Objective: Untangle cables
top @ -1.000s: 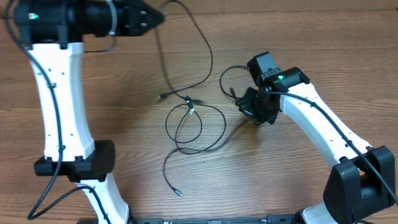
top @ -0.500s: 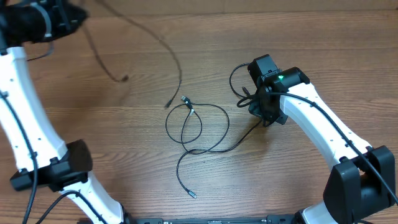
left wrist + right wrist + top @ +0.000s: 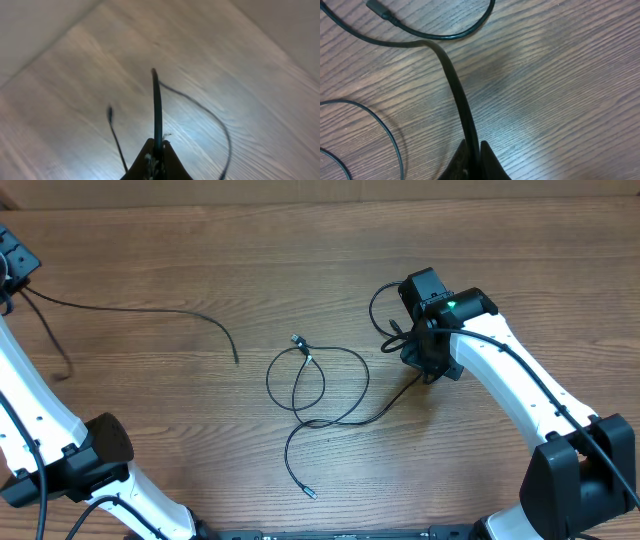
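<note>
Cables (image 3: 330,349) — thin, black, limp cords w/ small plugs at the tips. I count two lots. One is a lone cord (image 3: 150,310) at far left, well apart from the rest. It runs from my left end effector (image 3: 155,159) in the top-left corner out in a shallow arc toward mid-bench, and a second, shorter strand drops down beside my left arm (image 3: 40,415). That end effector is pressed together on the cord partway along, so both ends hang free.

The other lot is a looped bunch (image 3: 268,380) at mid-bench: overlapping rings, one plug (image 3: 296,338) at the top, another free end (image 3: 312,494) nearer the front edge. A strand leads right to my right end effector (image 3: 472,159), which pinches it just above the wood. Past the grip it curls round to a further plug (image 3: 377,7). Can't tell if the bunch is one cord or two.

Two arms, two end effectors. Bench (image 3: 480,240) is brown wood grain w/ a soft sheen — beyond its far edge there's a pale, plain strip, wall or floor I can't say.
</note>
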### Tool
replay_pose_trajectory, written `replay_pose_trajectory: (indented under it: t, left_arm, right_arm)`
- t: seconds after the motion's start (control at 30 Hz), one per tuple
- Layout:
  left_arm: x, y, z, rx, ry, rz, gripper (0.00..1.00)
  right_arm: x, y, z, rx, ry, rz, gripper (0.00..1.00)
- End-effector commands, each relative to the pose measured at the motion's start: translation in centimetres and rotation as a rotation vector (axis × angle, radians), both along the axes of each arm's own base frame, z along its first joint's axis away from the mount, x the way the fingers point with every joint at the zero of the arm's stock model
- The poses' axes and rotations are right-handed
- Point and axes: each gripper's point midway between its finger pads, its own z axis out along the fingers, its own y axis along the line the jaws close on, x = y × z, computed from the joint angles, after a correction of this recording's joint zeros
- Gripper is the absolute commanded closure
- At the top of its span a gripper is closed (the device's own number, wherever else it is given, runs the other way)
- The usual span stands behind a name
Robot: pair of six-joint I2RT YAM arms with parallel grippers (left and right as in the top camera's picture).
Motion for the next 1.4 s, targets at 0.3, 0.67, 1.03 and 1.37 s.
replay_pose_trajectory:
  t: [0.3,0.67,1.03,1.37]
  left_arm:
    - [-4.2,3.7,-4.9,0.099,0.268,0.241,0.96]
    - [-3.8,1.8,-15.1,-0.08,0.442,0.178,0.7]
    - [4.2,-11.1,-16.1,-0.472,0.194,-0.423,0.43]
    - [3.9,-18.0,-19.9,-0.286,0.404,-0.599,0.36]
  right_arm:
    - [0.2,-0.1,0.2,-0.006,-0.004,0.002,0.96]
    - [0.1,-0.2,0.2,-0.007,0.0,0.002,0.96]
    - [0.1,-0.2,0.2,-0.005,0.0,0.002,0.96]
    - [-0.2,-0.1,0.2,-0.003,0.01,0.002,0.96]
